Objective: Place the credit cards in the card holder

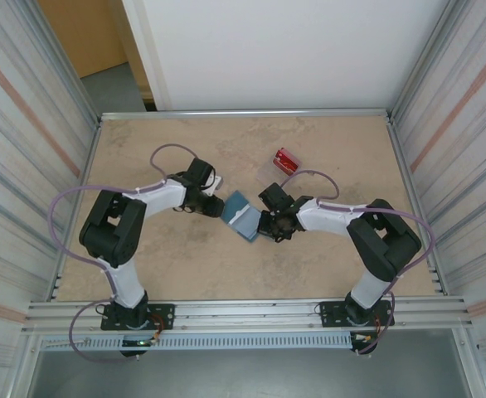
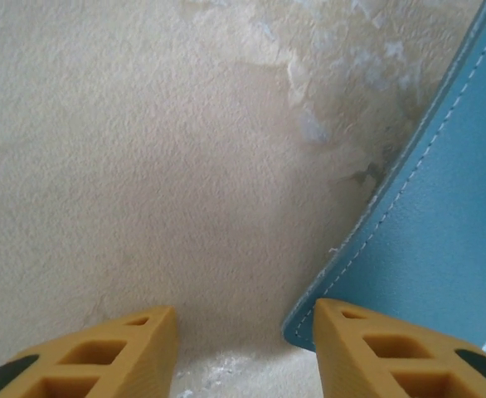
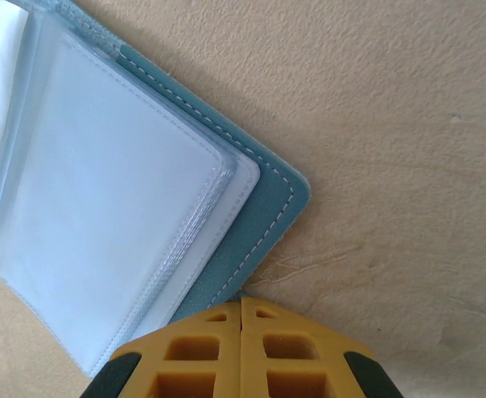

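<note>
The card holder (image 1: 241,215) lies open in the middle of the table, its teal cover down and its clear sleeves (image 3: 119,191) facing up. The red credit cards (image 1: 287,159) sit in a small pile behind it to the right, away from both arms. My left gripper (image 1: 218,205) is at the holder's left edge. It is open (image 2: 245,315), with bare table between the fingers, and its right finger (image 2: 376,348) overlaps a corner of the cover (image 2: 450,224). My right gripper (image 1: 264,224) is shut (image 3: 241,303), its tips touching the right edge of the cover (image 3: 260,224).
Aluminium rails (image 1: 243,313) frame the beige tabletop (image 1: 143,149), and corrugated walls stand on the left and right. Both arms reach inward and nearly meet over the holder. Open table lies at the back and at the front.
</note>
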Controlling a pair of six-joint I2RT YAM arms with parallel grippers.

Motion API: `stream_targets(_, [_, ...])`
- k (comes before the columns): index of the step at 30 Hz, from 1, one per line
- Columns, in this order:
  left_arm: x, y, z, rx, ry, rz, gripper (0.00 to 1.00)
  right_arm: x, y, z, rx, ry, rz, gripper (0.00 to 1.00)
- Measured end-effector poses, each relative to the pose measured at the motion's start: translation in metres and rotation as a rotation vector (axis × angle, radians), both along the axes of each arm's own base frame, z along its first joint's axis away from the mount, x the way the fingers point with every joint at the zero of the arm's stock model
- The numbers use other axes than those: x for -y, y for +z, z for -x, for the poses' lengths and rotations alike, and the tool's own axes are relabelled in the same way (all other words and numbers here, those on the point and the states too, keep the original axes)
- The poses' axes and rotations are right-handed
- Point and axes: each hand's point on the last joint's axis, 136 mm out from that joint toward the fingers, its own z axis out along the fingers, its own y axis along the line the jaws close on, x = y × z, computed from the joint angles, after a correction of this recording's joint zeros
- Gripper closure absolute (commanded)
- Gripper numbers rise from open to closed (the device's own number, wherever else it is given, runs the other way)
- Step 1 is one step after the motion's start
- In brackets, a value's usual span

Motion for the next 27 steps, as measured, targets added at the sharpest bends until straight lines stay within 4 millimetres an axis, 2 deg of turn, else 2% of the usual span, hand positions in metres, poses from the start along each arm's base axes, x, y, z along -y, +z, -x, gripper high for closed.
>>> stream_targets(6, [0.03, 0.011, -0.002, 0.046, -0.121, -0.028, 0.65, 0.003, 0.0, 0.003, -0.002, -0.001, 0.006, 0.99])
stream_targets(9, [0.037, 0.028, 0.0, 0.073, -0.153, 0.001, 0.7, 0.003, 0.0, 0.003, -0.002, -0.001, 0.006, 0.99])
stream_targets(13, [0.048, 0.062, 0.005, 0.107, -0.176, 0.101, 0.78, 0.003, 0.0, 0.003, -0.002, -0.001, 0.006, 0.99])
stream_targets(16, [0.061, 0.072, 0.006, 0.092, -0.197, 0.164, 0.82, 0.003, 0.0, 0.003, -0.002, -0.001, 0.006, 0.99])
stream_targets(19, [0.076, 0.064, 0.001, 0.044, -0.214, 0.199, 0.82, 0.003, 0.0, 0.003, -0.001, 0.001, 0.006, 0.99])
stream_targets(22, [0.084, 0.04, -0.003, -0.023, -0.219, 0.193, 0.82, 0.003, 0.0, 0.003, -0.001, 0.001, 0.006, 0.99])
stream_targets(25, [0.081, 0.012, 0.003, -0.092, -0.209, 0.159, 0.81, 0.003, 0.0, 0.003, 0.0, 0.001, 0.006, 0.99])
stream_targets(27, [0.078, 0.003, 0.005, -0.112, -0.203, 0.147, 0.79, 0.003, 0.0, 0.003, 0.001, 0.001, 0.004, 0.99])
